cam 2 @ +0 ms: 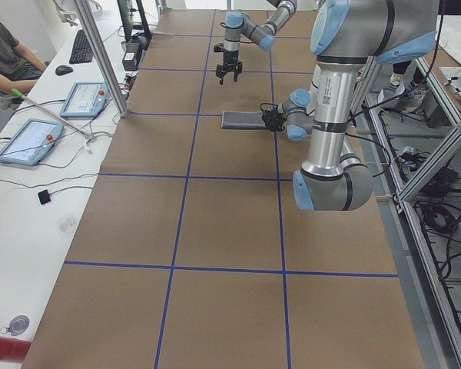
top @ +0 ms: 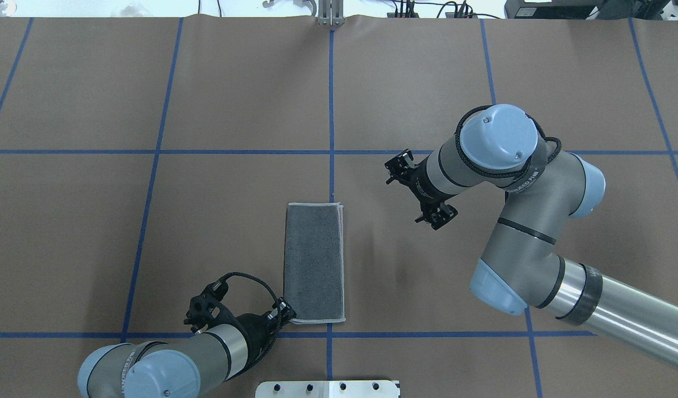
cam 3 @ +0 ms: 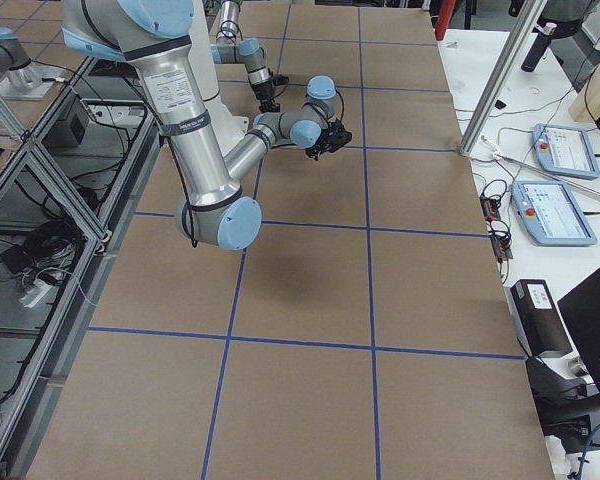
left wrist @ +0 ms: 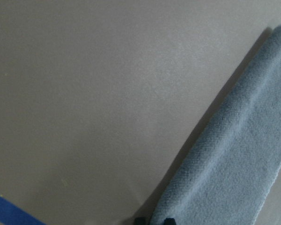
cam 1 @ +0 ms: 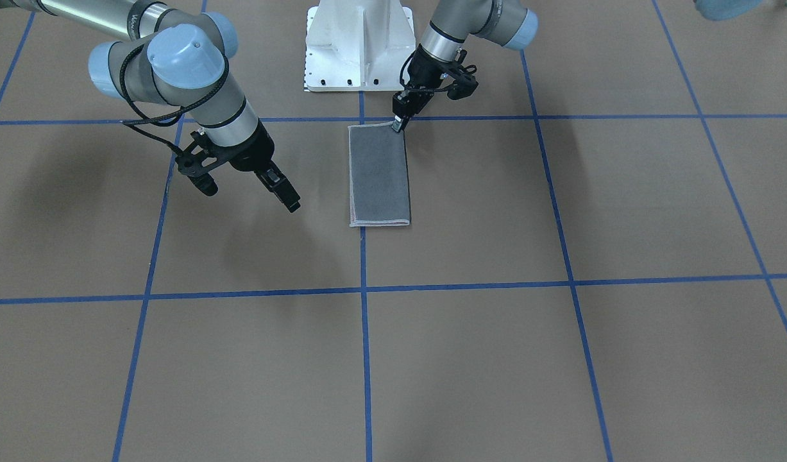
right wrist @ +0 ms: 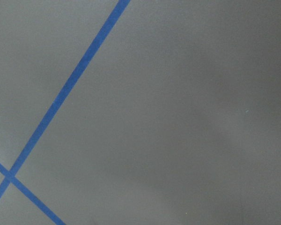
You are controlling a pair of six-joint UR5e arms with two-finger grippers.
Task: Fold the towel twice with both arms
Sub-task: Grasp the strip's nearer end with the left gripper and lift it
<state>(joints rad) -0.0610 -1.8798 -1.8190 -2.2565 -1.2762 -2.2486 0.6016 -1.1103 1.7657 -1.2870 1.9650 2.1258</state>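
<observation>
Operators' half: table (cam 1: pixel 470 372) open for passage.
Right of towel (cam 1: pixel 379 173): right gripper (cam 1: pixel 293 205) hangs near.
Base-side corner: left gripper (cam 1: pixel 398 123) on it, pedestal (cam 1: pixel 358 45) behind.

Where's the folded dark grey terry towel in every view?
Front-facing: dark grey terry towel, upper centre.
Overhead: lower centre.
Exterior left: upper middle.
Exterior right: cannot make it out.
Left wrist: lower right.
Right wrist: not in it.
Landmark: blue tape cross beside its robot-side end.
</observation>
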